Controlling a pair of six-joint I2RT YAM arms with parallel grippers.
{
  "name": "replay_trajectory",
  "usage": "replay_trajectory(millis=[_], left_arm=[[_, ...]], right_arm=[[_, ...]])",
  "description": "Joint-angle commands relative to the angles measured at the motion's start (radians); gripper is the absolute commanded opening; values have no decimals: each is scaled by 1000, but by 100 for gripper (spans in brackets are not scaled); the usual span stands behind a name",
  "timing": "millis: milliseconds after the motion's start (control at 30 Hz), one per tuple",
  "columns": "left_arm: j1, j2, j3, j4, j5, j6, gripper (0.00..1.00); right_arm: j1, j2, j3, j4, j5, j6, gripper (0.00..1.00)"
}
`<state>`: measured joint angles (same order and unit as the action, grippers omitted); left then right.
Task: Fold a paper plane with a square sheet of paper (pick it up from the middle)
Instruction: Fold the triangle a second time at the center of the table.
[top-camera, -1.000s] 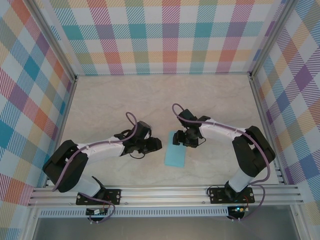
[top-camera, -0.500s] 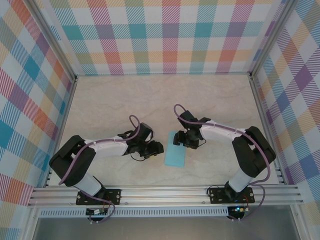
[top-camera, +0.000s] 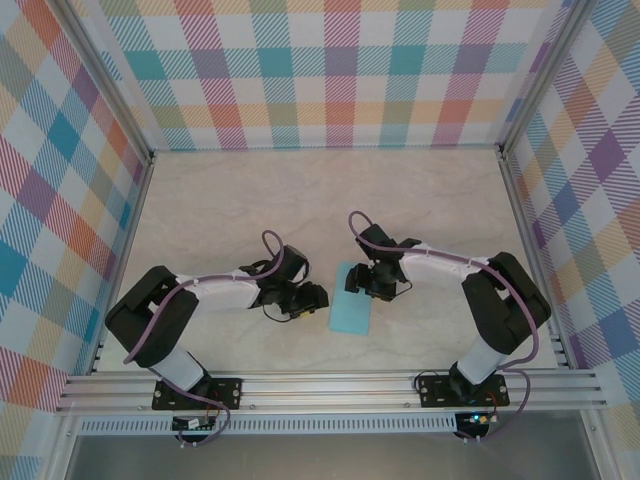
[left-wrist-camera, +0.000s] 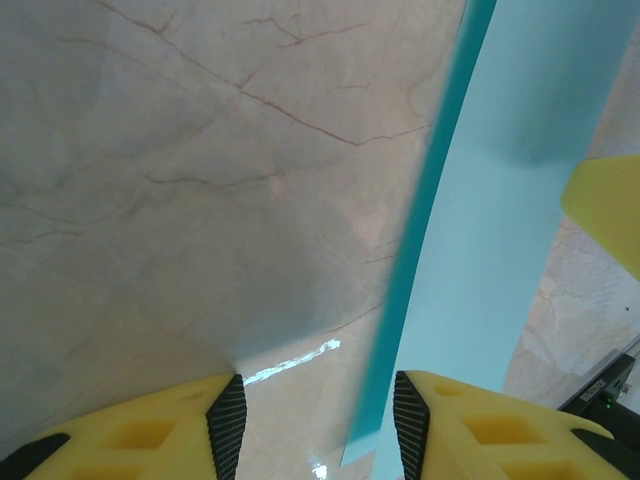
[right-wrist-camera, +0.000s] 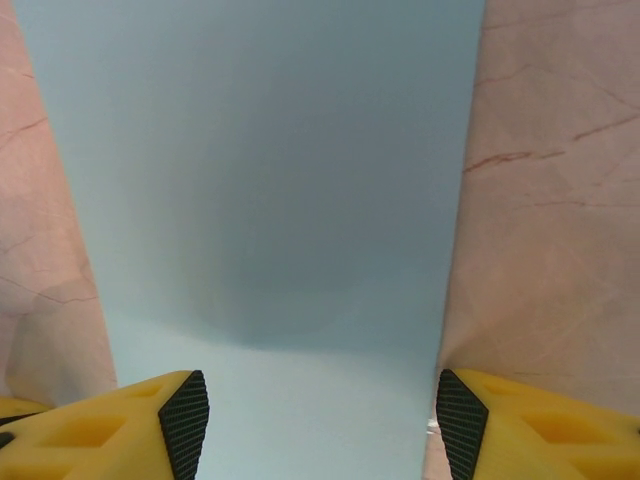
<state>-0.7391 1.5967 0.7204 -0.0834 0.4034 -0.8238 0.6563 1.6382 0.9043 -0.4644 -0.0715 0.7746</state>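
plaid walls (top-camera: 340, 70), marble tabletop (top-camera: 220, 210), aluminium rail (top-camera: 330, 385)

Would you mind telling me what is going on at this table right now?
Two robot arms are working on a light-blue paper lying on the table. It looks folded into a narrow rectangle, not yet a plane. The right gripper is over the paper's far end, jaws open and straddling it. The left gripper is low beside the paper's left edge, jaws open. Neither is gripping the paper.
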Motion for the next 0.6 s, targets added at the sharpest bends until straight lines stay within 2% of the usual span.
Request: replay_trajectory(millis=[0, 200, 567], left_arm=[[-40, 47, 30, 54, 51, -9, 45], [-58, 45, 48, 47, 42, -6, 41], [-77, 31, 55, 23, 8, -6, 41]], right_arm=[[1, -51, -11, -20, 24, 14, 65], [-5, -105, -38, -41, 57, 29, 65], [-14, -101, -80, 9, 15, 41, 65]])
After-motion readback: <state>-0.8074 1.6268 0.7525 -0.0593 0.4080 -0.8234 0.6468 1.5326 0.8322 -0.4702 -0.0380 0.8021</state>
